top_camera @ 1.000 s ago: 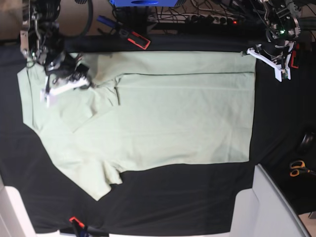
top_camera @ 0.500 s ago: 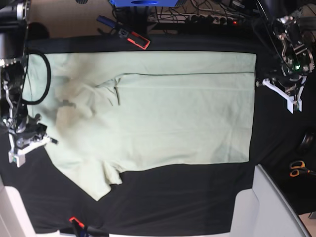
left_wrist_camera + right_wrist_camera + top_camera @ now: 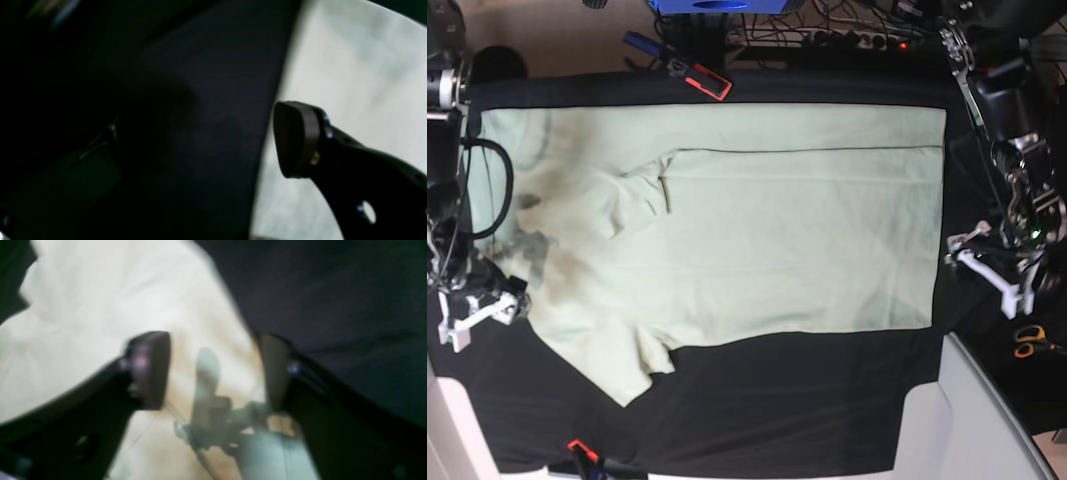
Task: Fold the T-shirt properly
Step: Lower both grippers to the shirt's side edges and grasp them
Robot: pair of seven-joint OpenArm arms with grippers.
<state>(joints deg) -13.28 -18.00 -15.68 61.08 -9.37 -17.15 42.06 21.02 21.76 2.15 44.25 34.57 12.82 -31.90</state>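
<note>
Jaws of your right gripper (image 3: 213,370) stand wide apart, holding nothing, over T-shirt (image 3: 757,230) edge; your left gripper (image 3: 997,270) shows one pad (image 3: 295,138) only, empty, openness unclear; T-shirt lies flat on black cloth (image 3: 777,410).

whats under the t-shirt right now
The T-shirt lies spread flat on the black cloth, which shows all around its edges. Whatever is beneath the shirt's middle is covered and cannot be seen.

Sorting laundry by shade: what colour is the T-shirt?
Plain pale mint green, no pattern: the T-shirt shows best in the base view.
</note>
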